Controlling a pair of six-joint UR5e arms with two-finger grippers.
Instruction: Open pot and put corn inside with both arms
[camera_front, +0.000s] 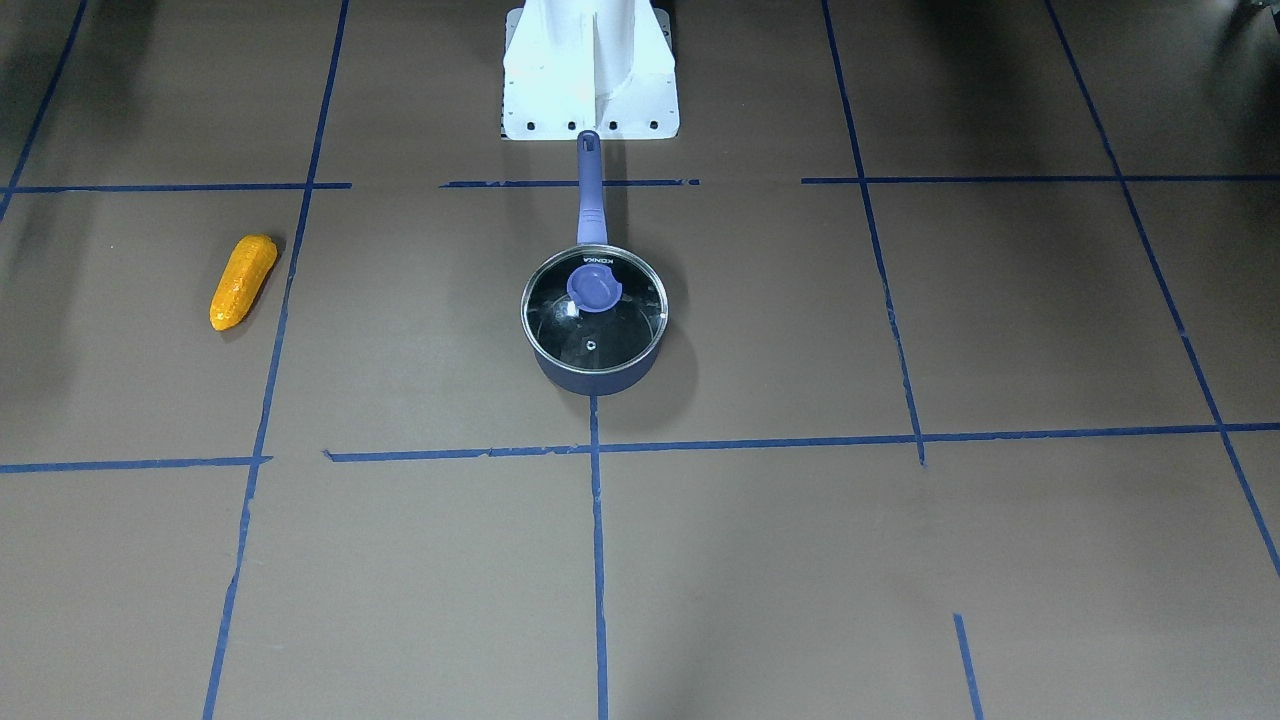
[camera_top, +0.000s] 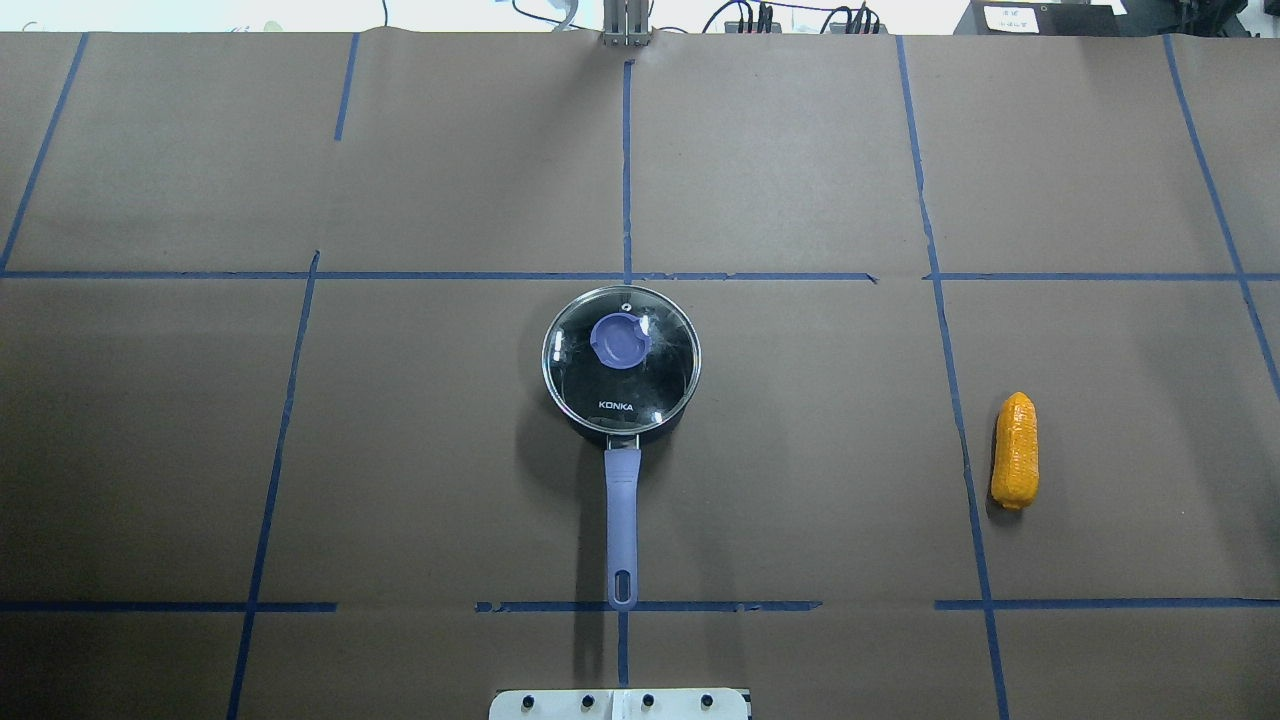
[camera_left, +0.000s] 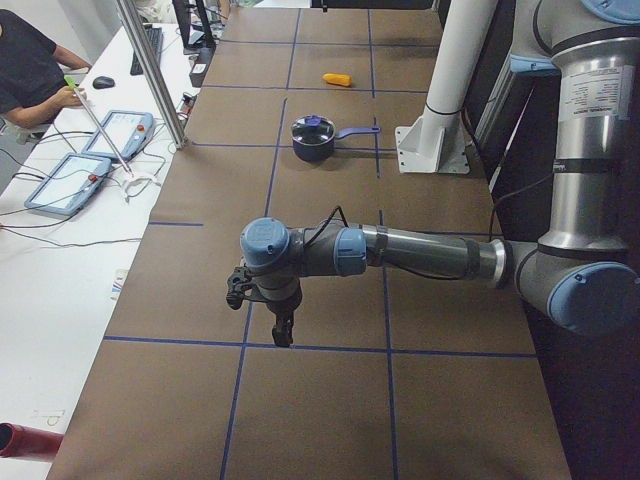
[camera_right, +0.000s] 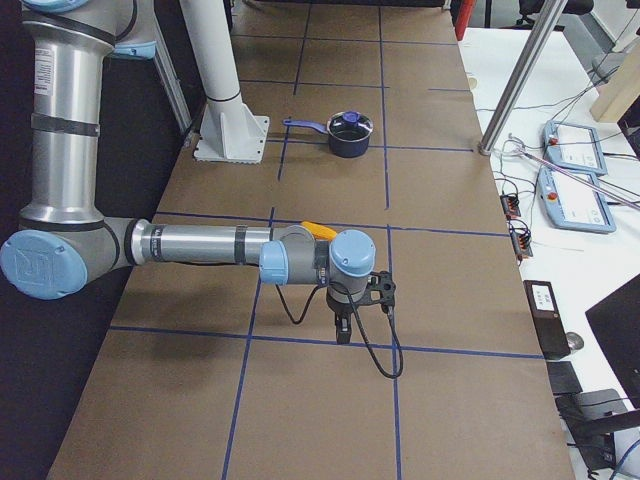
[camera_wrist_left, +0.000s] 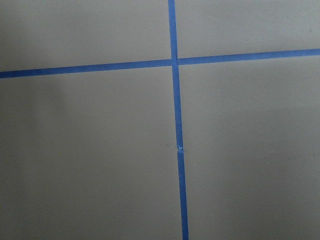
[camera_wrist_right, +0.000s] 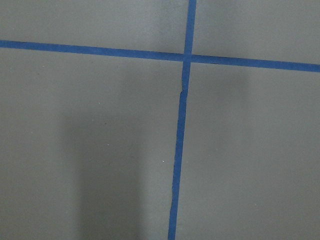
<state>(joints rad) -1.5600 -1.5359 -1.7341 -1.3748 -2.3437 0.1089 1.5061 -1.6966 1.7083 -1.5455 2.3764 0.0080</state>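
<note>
Pot (camera_front: 595, 378) and corn (camera_top: 1016, 450) both lie on the brown table (camera_top: 800, 480), and both are apart from the two grippers. The pot stands upright in the middle of the table with its glass lid (camera_top: 622, 385) closed on it; the lid has a blue knob (camera_top: 619, 341), and the long handle (camera_top: 621, 520) points toward the white base (camera_front: 590, 75) of the robot. The left gripper (camera_left: 284, 335) hangs from the left arm (camera_left: 420, 252) with its fingers pointing down, well above the table and close to a blue tape line (camera_left: 330, 349). From this gripper the pot is well away along the table, and the corn is even farther, beyond the pot. The right gripper (camera_right: 343, 330) hangs in the same way from the right arm (camera_right: 190, 244) at the other end of the table. The corn lies near it, partly hidden behind the wrist in the right side view, between this gripper and the pot. Neither gripper touches anything. Whether their fingers are spread or pressed together cannot be told, because only the side views show them, and both wrist cameras show only the table and crossing tape.
</note>
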